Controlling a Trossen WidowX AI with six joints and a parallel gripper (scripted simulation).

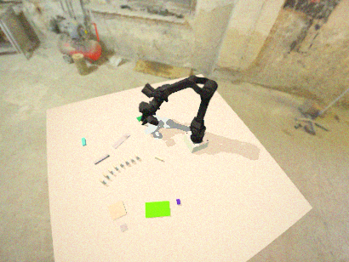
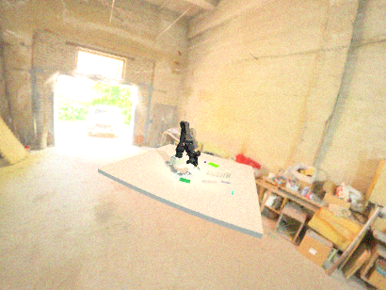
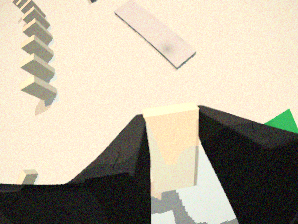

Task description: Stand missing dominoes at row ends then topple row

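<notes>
Several grey-beige dominoes (image 1: 122, 166) (image 2: 218, 174) (image 3: 37, 47) stand upright in a slightly curved, evenly spaced row, at the upper left in the wrist view. My gripper (image 1: 150, 122) (image 3: 169, 117) is shut on a beige domino (image 3: 172, 150), held between the fingertips above the table, off to the side of the row near the green patch. A loose domino (image 1: 159, 159) (image 3: 30, 177) lies apart from the row's near end, partly hidden by a finger in the wrist view. The held domino is too small to make out in the top and exterior views.
A pinkish strip (image 1: 121, 141) (image 3: 155, 35) and a dark strip (image 1: 101, 159) lie beside the row. A green patch (image 1: 139, 118) (image 2: 184, 180) (image 3: 285, 122) is near the gripper. A teal block (image 1: 83, 141) (image 2: 233, 192), lime rectangle (image 1: 157, 209), purple block (image 1: 178, 202) and tan square (image 1: 117, 210) lie farther off.
</notes>
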